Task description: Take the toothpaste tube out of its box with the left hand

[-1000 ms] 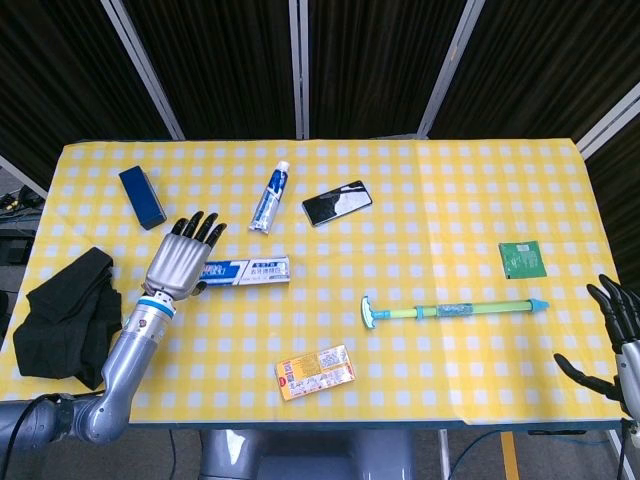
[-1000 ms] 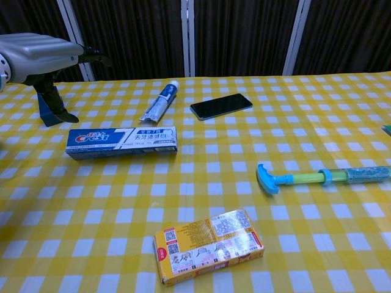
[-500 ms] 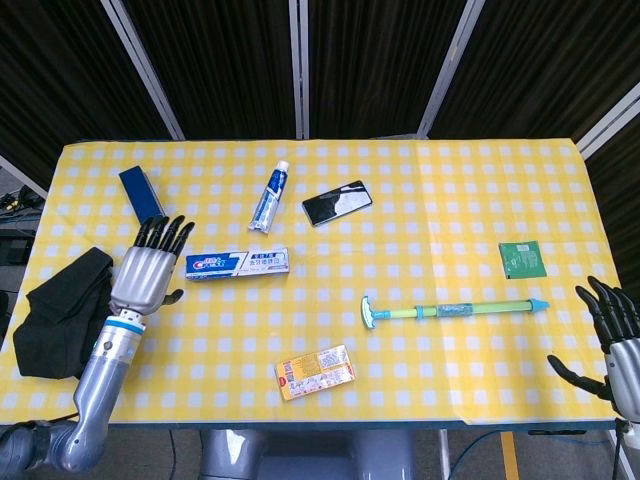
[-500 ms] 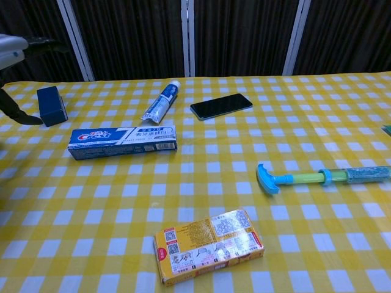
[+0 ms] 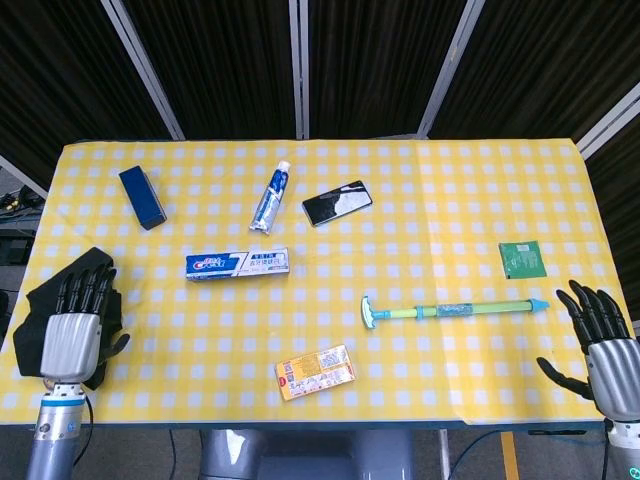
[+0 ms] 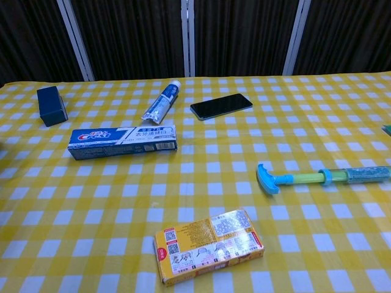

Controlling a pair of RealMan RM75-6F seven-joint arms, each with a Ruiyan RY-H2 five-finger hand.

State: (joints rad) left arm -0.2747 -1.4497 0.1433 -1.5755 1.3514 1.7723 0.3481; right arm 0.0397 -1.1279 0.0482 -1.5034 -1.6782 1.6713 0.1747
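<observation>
A table [image 5: 430, 170] covered in a yellow and white checked cloth [image 6: 201, 177] fills both views. Behind it hang dark curtains [image 5: 220, 60] crossed by pale metal poles [image 5: 298, 65].

The toothpaste tube [image 5: 270, 197] lies loose on the cloth toward the far side, cap pointing away from the robot. Its box [image 5: 237, 264], blue and white, lies flat on its long side just nearer than the tube and apart from it. Whether its end flaps are open or closed cannot be told, nor can anything be seen inside it.

The left hand [image 5: 70, 335] hovers at the near left corner, back of the hand up, fingers [image 5: 85, 292] straight and slightly spread, holding nothing. The fingertips point toward the far edge; the box lies off to their right, the tube farther still. Under this hand lies a black cloth [image 5: 35, 330].

The right hand [image 5: 605, 350] hangs at the near right corner, fingers [image 5: 590, 305] also spread and empty, thumb out to the side. Neither hand appears in the chest view.

Other items: a dark blue box [image 5: 142, 197] at the far left, a black phone [image 5: 337, 203] beside the tube, a green card [image 5: 523, 259] ahead of the right fingers, a blue and green syringe toy [image 5: 455, 309], and an orange packet [image 5: 315, 372] near the front edge.
</observation>
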